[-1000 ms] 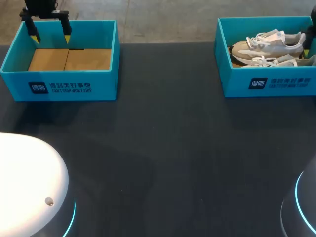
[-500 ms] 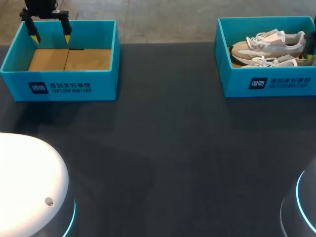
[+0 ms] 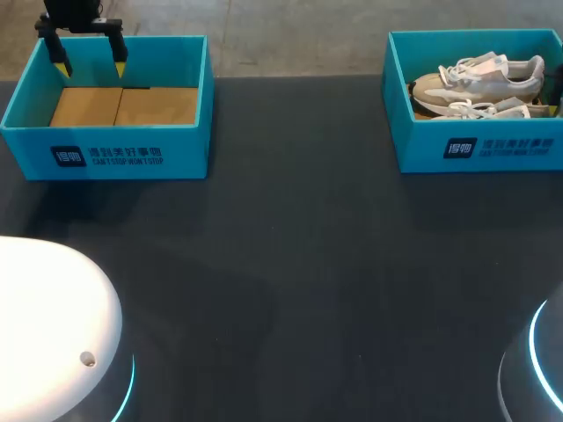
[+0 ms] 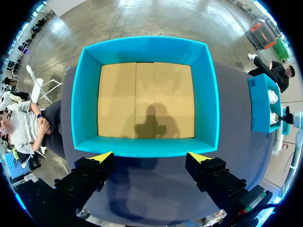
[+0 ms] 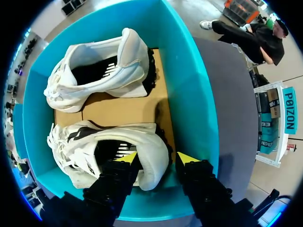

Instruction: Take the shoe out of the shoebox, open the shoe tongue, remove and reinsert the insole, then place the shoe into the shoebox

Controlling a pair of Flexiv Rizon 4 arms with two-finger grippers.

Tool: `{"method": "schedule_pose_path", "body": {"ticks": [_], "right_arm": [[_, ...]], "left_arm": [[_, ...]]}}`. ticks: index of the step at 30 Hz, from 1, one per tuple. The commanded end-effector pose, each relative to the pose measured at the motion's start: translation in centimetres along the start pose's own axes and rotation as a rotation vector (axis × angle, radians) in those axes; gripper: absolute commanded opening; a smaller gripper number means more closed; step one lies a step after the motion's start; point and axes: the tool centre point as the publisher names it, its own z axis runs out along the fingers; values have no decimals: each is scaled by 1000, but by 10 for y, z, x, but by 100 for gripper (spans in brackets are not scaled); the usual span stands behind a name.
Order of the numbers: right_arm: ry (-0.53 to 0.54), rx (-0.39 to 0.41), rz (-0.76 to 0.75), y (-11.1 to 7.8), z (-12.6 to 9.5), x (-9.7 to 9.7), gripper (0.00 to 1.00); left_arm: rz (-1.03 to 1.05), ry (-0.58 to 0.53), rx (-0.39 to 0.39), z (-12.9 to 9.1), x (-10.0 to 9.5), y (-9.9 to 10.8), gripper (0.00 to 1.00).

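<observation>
Two white and beige shoes lie in the teal shoebox (image 3: 475, 149) at the far right. In the right wrist view the nearer shoe (image 5: 94, 146) has its heel between the fingers of my right gripper (image 5: 157, 158). One yellow tip sits inside the heel opening and the other outside it, but the gripper is still half open around the heel. The farther shoe (image 5: 109, 71) lies beyond it on the cardboard floor. My left gripper (image 3: 90, 66) hangs open over the back rim of an empty teal box (image 3: 106, 149) at the far left, with nothing between its fingers (image 4: 102, 157).
The right box's wall (image 5: 189, 94) stands close beside the outer finger of my right gripper. Dark tabletop (image 3: 290, 264) stretches between the two boxes and toward the front edge.
My right gripper has sunk lower into the right box at the view's edge. The left arm has not moved.
</observation>
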Motion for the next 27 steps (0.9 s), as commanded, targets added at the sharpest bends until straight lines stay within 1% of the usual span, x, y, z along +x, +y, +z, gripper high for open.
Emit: {"method": "schedule_pose_path", "body": {"ticks": [1, 6, 9, 11, 14, 18, 22, 25, 26, 27], "right_arm": [[9, 4, 8, -2, 11, -1, 50], [-5, 17, 2, -4, 19, 3, 50], [-14, 24, 4, -5, 23, 3, 56], [-33, 27, -2, -5, 27, 4, 55], [-32, 29, 0, -3, 30, 6, 55], [-45, 35, -2, -1, 33, 8, 48], [-58, 47, 6, 0, 39, 7, 44], [-77, 54, 12, 1, 43, 7, 35], [-81, 56, 16, 1, 43, 7, 28], [-86, 57, 20, 0, 43, 7, 4]], "left_arm": [[0, -1, -1, -1, 0, 0, 100], [0, -1, -1, -1, 0, 0, 100], [0, -1, -1, -1, 0, 0, 100], [0, -1, -1, -1, 0, 0, 100], [0, -1, -1, -1, 0, 0, 100], [0, -1, -1, -1, 0, 0, 100], [0, -1, -1, -1, 0, 0, 100], [0, -1, -1, -1, 0, 0, 100], [0, -1, -1, -1, 0, 0, 100], [0, -1, -1, -1, 0, 0, 100]]}}
